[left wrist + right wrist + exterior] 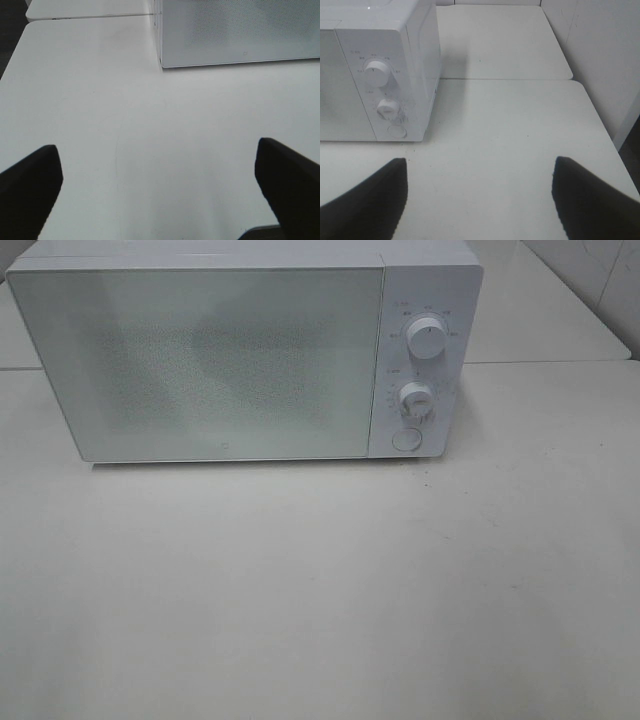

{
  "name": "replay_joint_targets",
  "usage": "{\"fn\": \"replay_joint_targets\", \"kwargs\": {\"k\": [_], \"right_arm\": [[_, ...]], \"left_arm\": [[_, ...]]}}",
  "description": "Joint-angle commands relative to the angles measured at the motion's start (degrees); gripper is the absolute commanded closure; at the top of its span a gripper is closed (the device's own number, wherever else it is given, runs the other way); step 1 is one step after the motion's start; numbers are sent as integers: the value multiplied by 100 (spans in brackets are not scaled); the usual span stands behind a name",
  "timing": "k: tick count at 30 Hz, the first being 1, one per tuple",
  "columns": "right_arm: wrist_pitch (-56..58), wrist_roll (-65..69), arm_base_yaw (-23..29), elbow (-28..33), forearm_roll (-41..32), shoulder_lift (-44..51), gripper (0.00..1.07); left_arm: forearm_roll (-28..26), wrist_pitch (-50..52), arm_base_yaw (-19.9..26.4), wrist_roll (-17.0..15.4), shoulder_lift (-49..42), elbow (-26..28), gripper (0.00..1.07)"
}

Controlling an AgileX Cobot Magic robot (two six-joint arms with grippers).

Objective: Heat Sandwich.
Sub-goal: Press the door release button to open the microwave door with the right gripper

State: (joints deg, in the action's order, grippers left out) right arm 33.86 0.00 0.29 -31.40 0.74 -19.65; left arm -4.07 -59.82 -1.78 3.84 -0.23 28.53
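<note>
White microwave door (pixel 200 360) obscures whatever lies inside.

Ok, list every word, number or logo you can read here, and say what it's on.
Nothing is legible.
Marks around the upper knob of the microwave: too small and blurred.
Marks around the lower knob: likewise blurred.
Small mark low on the door: too small to read.

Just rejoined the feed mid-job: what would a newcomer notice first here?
A white microwave stands far back on the table, door shut, two dials and a round button on its right. The left tool and right tool hang open and empty; no sandwich is in view.
</note>
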Motion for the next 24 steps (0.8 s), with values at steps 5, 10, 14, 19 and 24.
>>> {"fn": "replay_joint_targets", "kwargs": {"k": [5, 10, 14, 19, 24], "right_arm": [[-1106, 34, -40, -46, 11, -865, 31], [-1931, 34, -29, -46, 11, -1610, 31], [-2349, 34, -29, -46, 11, -2091, 31], [-2905, 34, -29, -46, 11, -2613, 31], [-3598, 34, -29, 97, 11, -3100, 31]], "left_arm": [[0, 92, 23, -23, -149, -17, 5], [0, 92, 23, -23, -149, -17, 5], [0, 92, 23, -23, -149, -17, 5], [0, 92, 23, -23, -149, -17, 5], [0, 92, 23, -23, -149, -17, 5]]}}
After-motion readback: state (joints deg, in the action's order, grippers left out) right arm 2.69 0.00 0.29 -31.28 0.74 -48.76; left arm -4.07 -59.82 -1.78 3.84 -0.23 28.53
